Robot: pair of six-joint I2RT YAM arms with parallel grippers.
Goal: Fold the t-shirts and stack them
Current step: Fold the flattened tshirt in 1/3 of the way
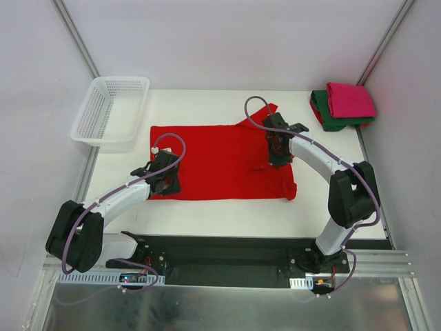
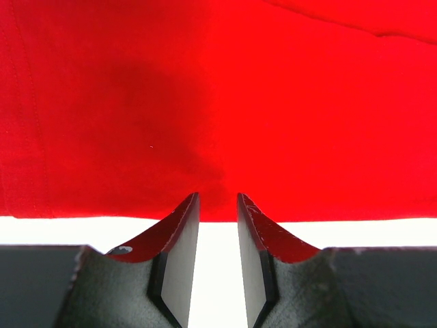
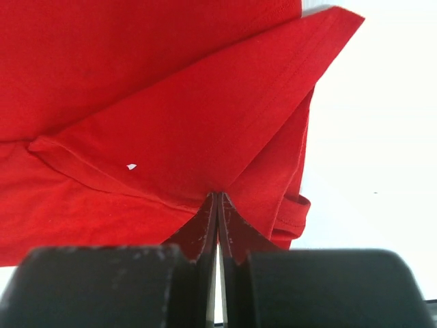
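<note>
While the red t-shirt [image 1: 220, 162] lay spread flat mid-table [image 1: 227, 210], the left gripper [image 2: 217, 198] sat at its near-left hem, jaws spread with only table between. The right gripper [image 3: 217, 195], jaws pressed together, pinched a raised fold by the shirt's right edge. The far-left corner held a white mesh basket [image 1: 93, 114]; in the far-right corner a folded pink t-shirt [image 1: 350, 98] lay on a green t-shirt [image 1: 331, 122].

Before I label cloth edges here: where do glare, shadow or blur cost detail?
Left wrist: table blown out white, dark shadow on the red t-shirt ahead of the left gripper. Right wrist: table washed out too, right gripper blurred at its base. Top external: evenly lit, sharp.
</note>
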